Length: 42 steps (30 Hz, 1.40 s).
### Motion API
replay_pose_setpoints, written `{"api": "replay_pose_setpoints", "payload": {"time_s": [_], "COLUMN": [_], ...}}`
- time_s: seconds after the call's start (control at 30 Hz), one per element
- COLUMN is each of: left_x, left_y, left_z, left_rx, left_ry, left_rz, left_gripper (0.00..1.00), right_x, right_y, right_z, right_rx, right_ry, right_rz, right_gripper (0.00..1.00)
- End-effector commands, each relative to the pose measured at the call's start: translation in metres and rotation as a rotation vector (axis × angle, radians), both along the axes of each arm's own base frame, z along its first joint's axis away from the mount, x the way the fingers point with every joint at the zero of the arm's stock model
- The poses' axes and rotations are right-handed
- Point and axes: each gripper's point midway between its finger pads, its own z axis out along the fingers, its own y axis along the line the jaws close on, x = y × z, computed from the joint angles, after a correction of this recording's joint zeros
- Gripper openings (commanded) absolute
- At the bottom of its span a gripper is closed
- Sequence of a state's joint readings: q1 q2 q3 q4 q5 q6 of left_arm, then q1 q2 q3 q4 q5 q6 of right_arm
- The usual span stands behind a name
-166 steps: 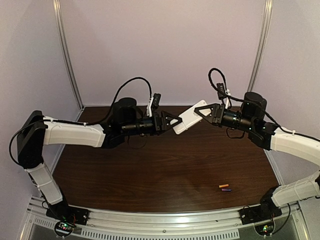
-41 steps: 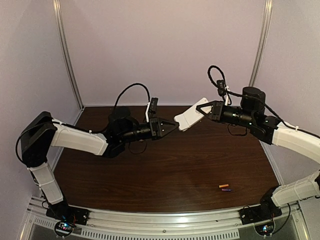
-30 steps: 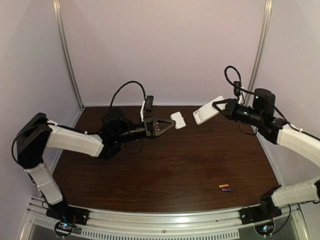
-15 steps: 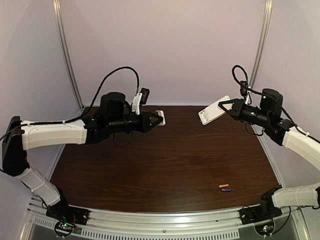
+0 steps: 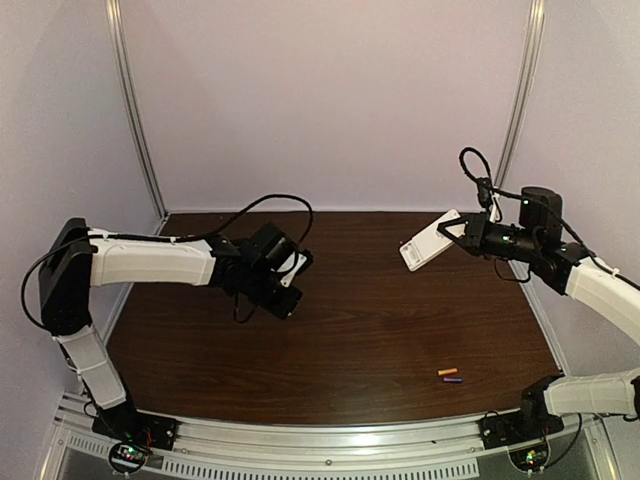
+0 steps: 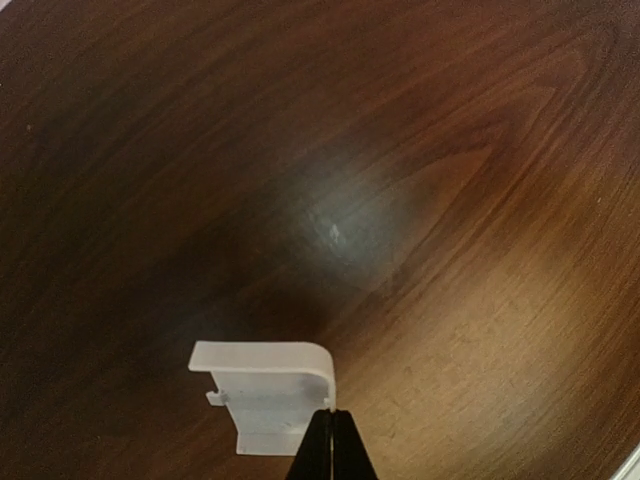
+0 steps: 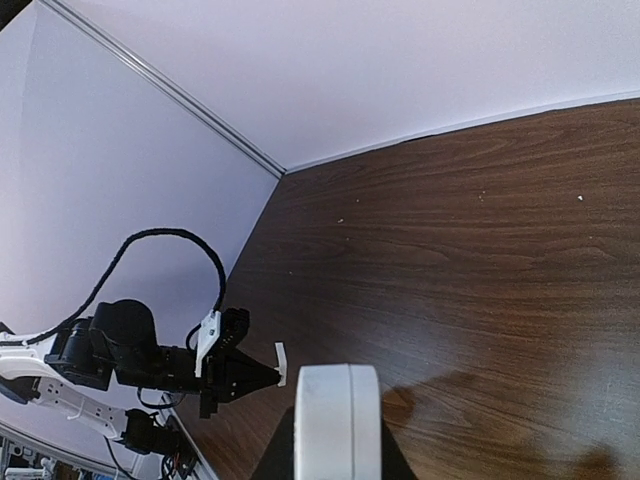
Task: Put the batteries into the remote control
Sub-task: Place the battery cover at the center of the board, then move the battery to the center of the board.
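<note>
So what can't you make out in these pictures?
- remote: too small in the top view to show buttons or battery bay; the right wrist view shows only its edge, cut off at the bottom.
- batteries: tiny specks, top view only.
- cover: left wrist view, corner hidden behind the left gripper.

The remote control (image 5: 430,241) and cover piece (image 6: 268,393) were white, the batteries (image 5: 447,372) orange and purple (purple at orange's 5 o'clock), the table (image 5: 360,320) dark brown with woodgrain.

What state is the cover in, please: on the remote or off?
Off: the left gripper pinches the cover, far from the remote in the right gripper.
</note>
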<state>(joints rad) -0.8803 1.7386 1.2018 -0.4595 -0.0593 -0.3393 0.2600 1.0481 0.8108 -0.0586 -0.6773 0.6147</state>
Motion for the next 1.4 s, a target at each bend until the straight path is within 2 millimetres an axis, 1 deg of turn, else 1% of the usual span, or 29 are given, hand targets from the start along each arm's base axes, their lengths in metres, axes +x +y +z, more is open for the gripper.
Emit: {"api": "replay_pose_setpoints", "payload": {"time_s": [0.0,0.07,0.17,0.3,0.37,0.43,0.5,0.57,0.67,0.77,0.83,0.9,0.93,1.0,1.03,1.1,1.13,1.17,1.27,1.33,1.37], "left_x": [-0.024,-0.031,-0.039,-0.042,-0.041,-0.042,-0.041,-0.038,-0.039,-0.05,-0.07,-0.096,-0.107,-0.121,-0.126,-0.133,-0.135,-0.136,-0.139,-0.136,-0.136], "left_y": [0.001,-0.004,-0.01,-0.015,-0.018,-0.023,-0.032,-0.047,-0.078,-0.114,-0.144,-0.175,-0.19,-0.212,-0.223,-0.242,-0.253,-0.261,-0.28,-0.29,-0.294], "left_z": [-0.035,-0.048,-0.063,-0.07,-0.068,-0.063,-0.054,-0.039,-0.012,0.012,0.026,0.038,0.04,0.043,0.042,0.042,0.046,0.046,0.035,0.026,0.02], "left_rx": [0.158,0.195,0.242,0.27,0.264,0.246,0.227,0.202,0.158,0.083,0.002,-0.087,-0.125,-0.161,-0.179,-0.216,-0.238,-0.246,-0.255,-0.249,-0.247], "left_ry": [0.087,0.115,0.137,0.14,0.135,0.135,0.111,0.066,-0.035,-0.141,-0.202,-0.262,-0.285,-0.311,-0.318,-0.325,-0.335,-0.341,-0.33,-0.319,-0.311], "left_rz": [-0.103,-0.136,-0.171,-0.19,-0.195,-0.215,-0.235,-0.264,-0.339,-0.454,-0.569,-0.711,-0.767,-0.835,-0.856,-0.89,-0.902,-0.907,-0.926,-0.919,-0.923], "left_gripper": [0.0,0.0,0.0,0.0,0.09,0.3,0.45,0.55,0.59,0.62,0.63,0.67,0.71,0.72,0.7,0.63,0.6,0.56,0.49,0.47,0.47], "right_x": [-0.007,-0.008,-0.008,-0.007,-0.008,-0.011,-0.013,-0.014,-0.014,-0.013,-0.01,-0.008,-0.008,-0.007,-0.007,-0.006,-0.006,-0.006,-0.006,-0.006,-0.005], "right_y": [-0.004,-0.005,-0.008,-0.014,-0.017,-0.018,-0.021,-0.025,-0.035,-0.048,-0.063,-0.071,-0.073,-0.077,-0.079,-0.085,-0.087,-0.088,-0.09,-0.09,-0.094], "right_z": [-0.003,-0.004,-0.006,-0.015,-0.019,-0.019,-0.019,-0.018,-0.024,-0.031,-0.038,-0.043,-0.044,-0.045,-0.046,-0.047,-0.048,-0.048,-0.049,-0.05,-0.051], "right_rx": [-0.016,-0.012,-0.01,-0.062,-0.084,-0.083,-0.084,-0.092,-0.127,-0.157,-0.172,-0.167,-0.16,-0.15,-0.148,-0.146,-0.147,-0.148,-0.154,-0.157,-0.156], "right_ry": [-0.004,0.001,0.01,0.045,0.056,0.053,0.052,0.046,0.07,0.099,0.133,0.155,0.16,0.164,0.164,0.169,0.168,0.167,0.17,0.174,0.176], "right_rz": [0.014,0.021,0.011,-0.007,-0.015,-0.003,-0.006,-0.015,-0.059,-0.103,-0.15,-0.169,-0.175,-0.188,-0.197,-0.217,-0.225,-0.231,-0.238,-0.238,-0.252], "right_gripper": [0.0,0.0,0.0,0.0,0.0,0.0,0.0,0.0,0.0,0.0,0.0,0.0,0.0,0.0,0.0,0.0,0.0,0.0,0.0,0.0,0.0]}}
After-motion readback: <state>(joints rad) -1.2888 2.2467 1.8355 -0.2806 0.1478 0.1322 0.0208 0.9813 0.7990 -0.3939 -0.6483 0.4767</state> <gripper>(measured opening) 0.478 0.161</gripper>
